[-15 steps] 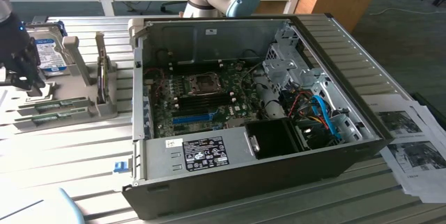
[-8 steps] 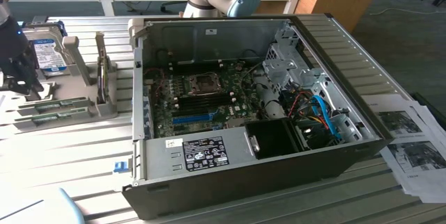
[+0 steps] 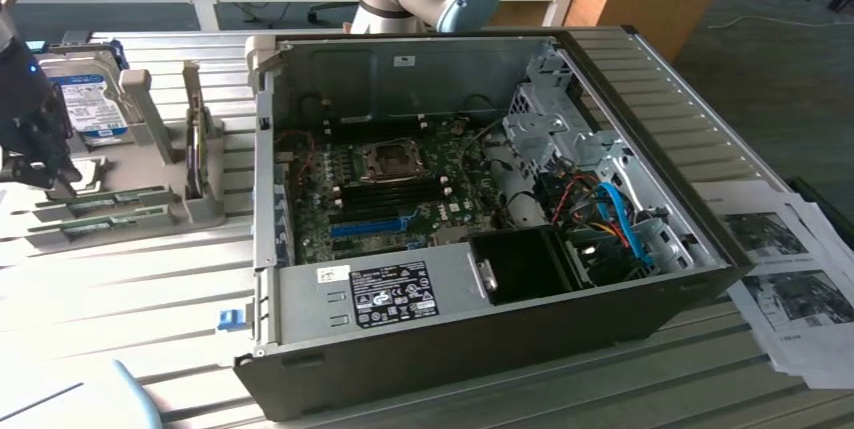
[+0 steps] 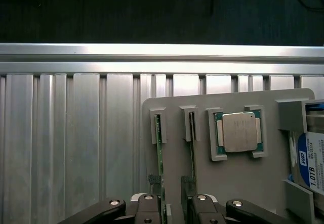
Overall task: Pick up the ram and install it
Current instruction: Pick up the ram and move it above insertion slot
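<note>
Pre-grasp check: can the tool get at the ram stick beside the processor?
Likely yes: the open tool hangs close over the ram stick, which stands on edge in the holder, nothing covering it.

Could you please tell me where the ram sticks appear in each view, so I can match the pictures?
Exterior view: ram sticks sit in the grey holder at the exterior view's left, beside the open computer case.
Wrist view: ram sticks edge-on in the grey holder, in its narrow slots, beside the processor chip.
Shared landmark: the blue-labelled hard drive.
</note>
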You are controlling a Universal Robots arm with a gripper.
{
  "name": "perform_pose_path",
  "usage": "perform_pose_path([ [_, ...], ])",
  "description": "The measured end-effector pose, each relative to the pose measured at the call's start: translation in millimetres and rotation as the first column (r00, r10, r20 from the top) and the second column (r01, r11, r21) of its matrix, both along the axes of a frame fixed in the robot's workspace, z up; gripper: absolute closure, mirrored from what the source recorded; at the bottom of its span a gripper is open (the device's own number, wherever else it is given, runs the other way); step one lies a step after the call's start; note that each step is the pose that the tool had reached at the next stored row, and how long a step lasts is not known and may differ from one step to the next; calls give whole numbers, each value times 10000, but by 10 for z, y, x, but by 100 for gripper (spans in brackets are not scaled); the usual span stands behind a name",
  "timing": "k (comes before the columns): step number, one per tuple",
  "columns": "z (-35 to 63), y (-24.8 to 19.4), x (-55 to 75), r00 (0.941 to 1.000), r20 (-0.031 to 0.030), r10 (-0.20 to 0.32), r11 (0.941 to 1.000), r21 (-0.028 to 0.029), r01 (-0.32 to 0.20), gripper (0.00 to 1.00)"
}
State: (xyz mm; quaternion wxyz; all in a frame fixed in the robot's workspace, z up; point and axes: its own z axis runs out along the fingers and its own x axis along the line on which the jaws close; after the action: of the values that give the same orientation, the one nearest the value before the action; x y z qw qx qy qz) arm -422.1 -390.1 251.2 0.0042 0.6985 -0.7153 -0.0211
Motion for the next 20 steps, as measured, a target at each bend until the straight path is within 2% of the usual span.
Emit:
perform_pose_path([
  [4,-15,0,-1,10000,1,0,10000,0,0,71],
  [14,-169,0,0,10000,0,-1,10000,0,1,71],
  [20,-215,0,0,10000,1,0,10000,0,0,71],
])
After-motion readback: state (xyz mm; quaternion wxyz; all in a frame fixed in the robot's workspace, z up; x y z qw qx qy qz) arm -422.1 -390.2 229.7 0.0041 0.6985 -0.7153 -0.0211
